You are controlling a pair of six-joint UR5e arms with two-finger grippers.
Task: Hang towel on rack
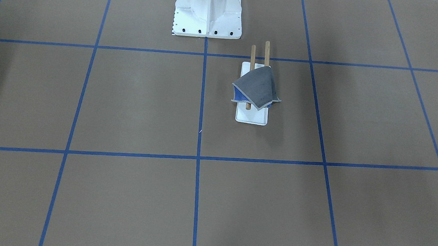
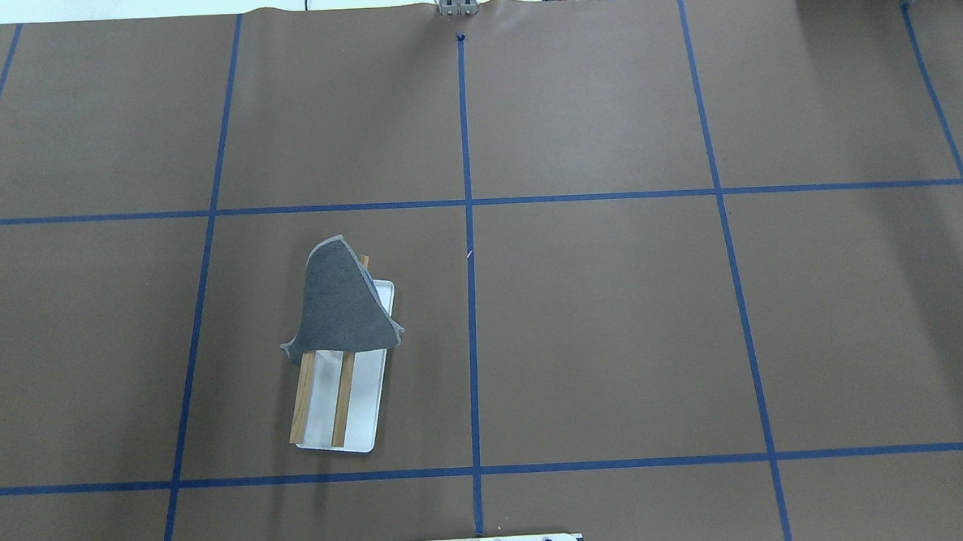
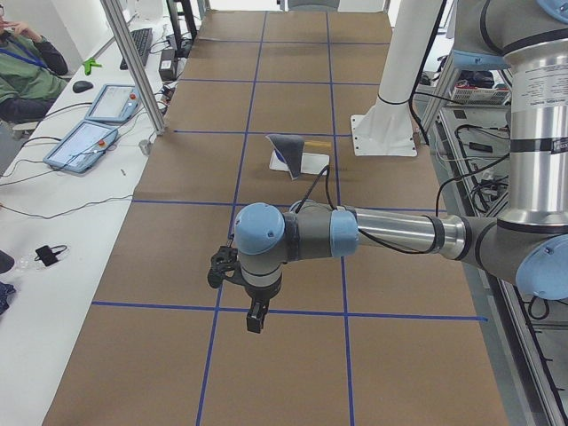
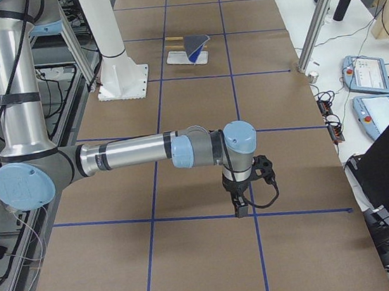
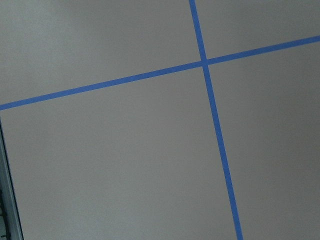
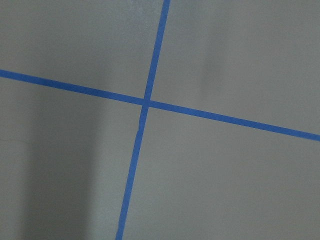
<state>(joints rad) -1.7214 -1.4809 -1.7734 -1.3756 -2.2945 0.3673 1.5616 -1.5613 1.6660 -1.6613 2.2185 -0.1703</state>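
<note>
The towel (image 1: 257, 87) lies draped over the two wooden rods of the rack (image 1: 251, 117), dark grey face up, with its blue face showing at one lower corner. It covers the rods' end away from the robot (image 2: 341, 305); the rest of the rods (image 2: 302, 396) and the white base (image 2: 367, 405) are bare. My left gripper (image 3: 255, 315) hangs over the table far from the rack, seen only in the left side view. My right gripper (image 4: 240, 207) shows only in the right side view, also far from the rack (image 4: 187, 55). I cannot tell whether either is open or shut.
The white bolted robot pedestal (image 1: 208, 12) stands just behind the rack. Blue tape lines (image 2: 468, 222) grid the brown table. A side bench with tablets (image 3: 84, 142), a seated person (image 3: 22, 71) and an aluminium post (image 3: 133, 62) runs along the far edge.
</note>
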